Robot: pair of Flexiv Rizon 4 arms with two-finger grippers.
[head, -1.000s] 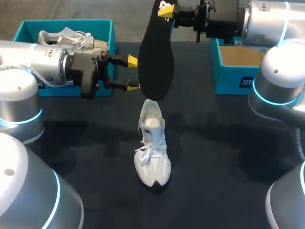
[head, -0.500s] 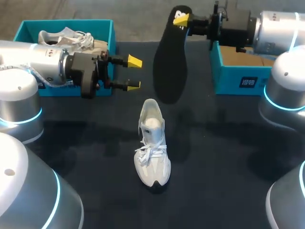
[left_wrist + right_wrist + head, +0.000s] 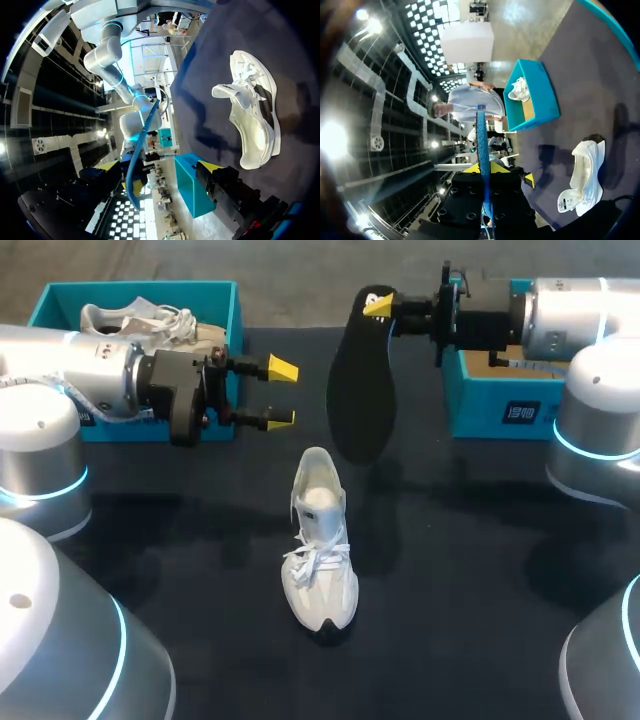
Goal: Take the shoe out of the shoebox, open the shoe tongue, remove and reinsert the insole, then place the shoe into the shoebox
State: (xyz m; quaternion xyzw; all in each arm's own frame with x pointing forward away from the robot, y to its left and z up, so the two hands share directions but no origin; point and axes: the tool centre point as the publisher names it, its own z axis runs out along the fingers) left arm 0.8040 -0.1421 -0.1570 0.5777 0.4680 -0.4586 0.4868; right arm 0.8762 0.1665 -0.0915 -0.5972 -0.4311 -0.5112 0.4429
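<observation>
Table (image 3: 470, 570): black, carries two teal shoeboxes. Left-far shoebox (image 3: 60, 300) holds a second white shoe (image 3: 140, 320); right-far shoebox (image 3: 490, 405) shows its brown floor.

White shoe (image 3: 320, 550) stands mid-table, out of box. Long axis far–near, heel far, toe near, opening up.

Black insole (image 3: 360, 400) hangs in air, top end pinched by right claw (image 3: 378, 306). Long axis approx. vertical, lower end just far-right of the shoe opening.

Left claw (image 3: 282, 395) spread, holding nothing, left of insole, apart.

Judgement: reinsertion next. Right arm needs to bring the insole tip left and nearer, over the opening. Nothing stands between.
</observation>
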